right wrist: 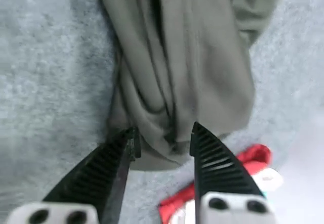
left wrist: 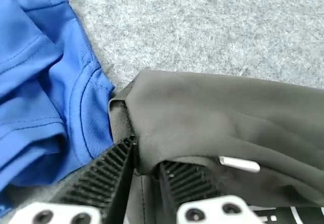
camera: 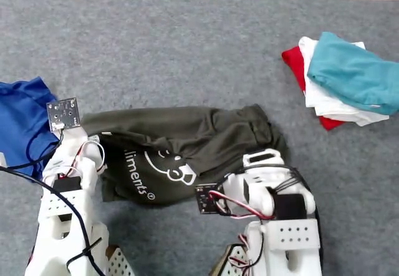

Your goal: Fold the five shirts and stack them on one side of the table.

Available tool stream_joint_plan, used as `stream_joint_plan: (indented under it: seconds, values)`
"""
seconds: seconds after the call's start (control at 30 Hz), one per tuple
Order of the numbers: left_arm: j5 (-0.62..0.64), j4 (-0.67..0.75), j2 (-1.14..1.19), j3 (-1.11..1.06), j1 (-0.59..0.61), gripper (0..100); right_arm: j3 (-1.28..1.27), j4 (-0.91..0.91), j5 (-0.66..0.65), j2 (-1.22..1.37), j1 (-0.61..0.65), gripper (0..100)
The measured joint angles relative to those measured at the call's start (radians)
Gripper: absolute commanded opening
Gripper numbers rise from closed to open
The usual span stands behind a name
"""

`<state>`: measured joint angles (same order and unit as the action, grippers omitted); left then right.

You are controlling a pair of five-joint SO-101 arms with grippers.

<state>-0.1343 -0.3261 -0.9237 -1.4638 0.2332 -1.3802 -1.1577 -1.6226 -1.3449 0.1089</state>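
your left tool (left wrist: pixel 148 155) is pinching a fold of the olive shirt (camera: pixel 187 145) at the end just beside the blue shirt (camera: pixel 22 117). your right tool (right wrist: pixel 165 131) is spread over the olive shirt's other end. the olive shirt lies bunched mid worktop (camera: pixel 156 52). on the right arm's side, well apart, the teal shirt (camera: pixel 352 70) tops the white shirt (camera: pixel 327 104) and red shirt (camera: pixel 293 61).
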Motion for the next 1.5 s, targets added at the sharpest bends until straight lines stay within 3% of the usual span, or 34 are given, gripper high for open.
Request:
stream_joint_plan:
  seconds: [0.4,0.8,1.0,1.5]
  values:
    - [-0.018,0.0,0.0,0.0,0.0,2,0.201,0.064,0.038,0.384,0.005,17.0]
    - [-0.02,0.0,0.0,0.0,0.0,2,0.199,0.198,-0.012,0.419,-0.026,17.0]
    - [-0.02,0.0,0.0,0.0,0.0,2,0.199,0.207,-0.048,0.486,-0.087,17.0]
    - [-0.02,0.0,0.0,0.0,0.0,2,0.193,0.272,-0.051,0.522,-0.091,14.4]
